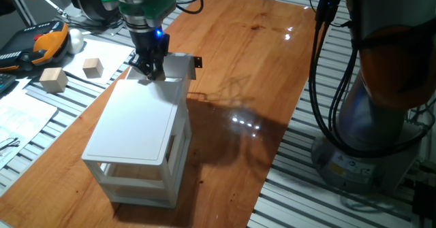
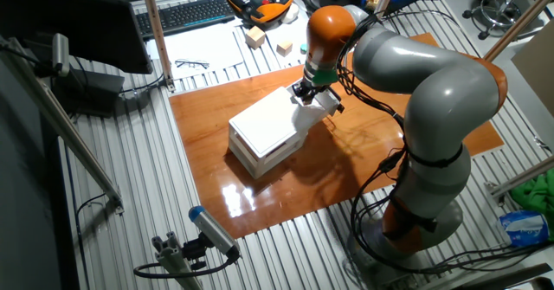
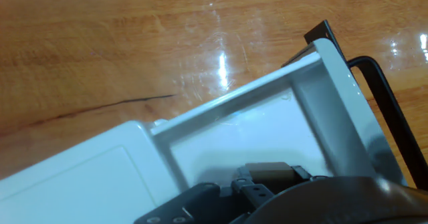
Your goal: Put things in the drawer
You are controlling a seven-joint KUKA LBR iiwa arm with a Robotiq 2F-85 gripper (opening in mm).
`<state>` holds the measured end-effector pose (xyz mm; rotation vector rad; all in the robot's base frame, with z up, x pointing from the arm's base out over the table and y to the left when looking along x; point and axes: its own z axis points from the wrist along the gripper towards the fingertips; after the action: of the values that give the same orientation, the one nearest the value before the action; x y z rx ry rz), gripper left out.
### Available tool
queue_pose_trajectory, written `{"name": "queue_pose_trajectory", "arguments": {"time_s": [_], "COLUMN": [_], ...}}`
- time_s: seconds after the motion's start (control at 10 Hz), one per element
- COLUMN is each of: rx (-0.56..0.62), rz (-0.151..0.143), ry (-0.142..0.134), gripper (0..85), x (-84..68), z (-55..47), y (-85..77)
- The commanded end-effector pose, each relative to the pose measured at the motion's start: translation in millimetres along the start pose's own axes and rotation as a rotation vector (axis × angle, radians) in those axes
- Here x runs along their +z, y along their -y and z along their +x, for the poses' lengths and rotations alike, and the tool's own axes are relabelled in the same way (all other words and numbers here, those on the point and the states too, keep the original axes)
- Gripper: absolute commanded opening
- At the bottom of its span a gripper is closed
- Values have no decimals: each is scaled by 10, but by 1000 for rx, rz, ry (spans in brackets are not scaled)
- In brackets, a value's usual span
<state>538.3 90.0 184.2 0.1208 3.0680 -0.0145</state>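
The drawer is pulled out from the top of the white cabinet, with its black knob facing the far side. My gripper hangs just over the drawer's inner end, fingers pointing down. In the hand view a small tan wooden cube sits between my fingertips, above the bare white drawer floor. The jaws look shut on it. In the other fixed view the gripper is over the drawer, and the cube is hidden there.
Two larger pale wooden blocks lie on white paper left of the cabinet. An orange and black handset lies behind them. The cabinet stands on a wooden board. Slotted metal table surrounds the board.
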Motion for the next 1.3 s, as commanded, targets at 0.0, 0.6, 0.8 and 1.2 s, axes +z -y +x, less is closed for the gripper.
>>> {"name": "queue_pose_trajectory", "arguments": {"time_s": [0.0, 0.6, 0.8, 1.2], "rx": [6, 3, -18, -43], "rz": [1, 20, 22, 27], "ry": [2, 2, -14, -18], "gripper": [510, 510, 340, 0], "x": [-2, -194, -348, -536], "z": [1, -5, 5, 18], "y": [0, 90, 166, 275]}}
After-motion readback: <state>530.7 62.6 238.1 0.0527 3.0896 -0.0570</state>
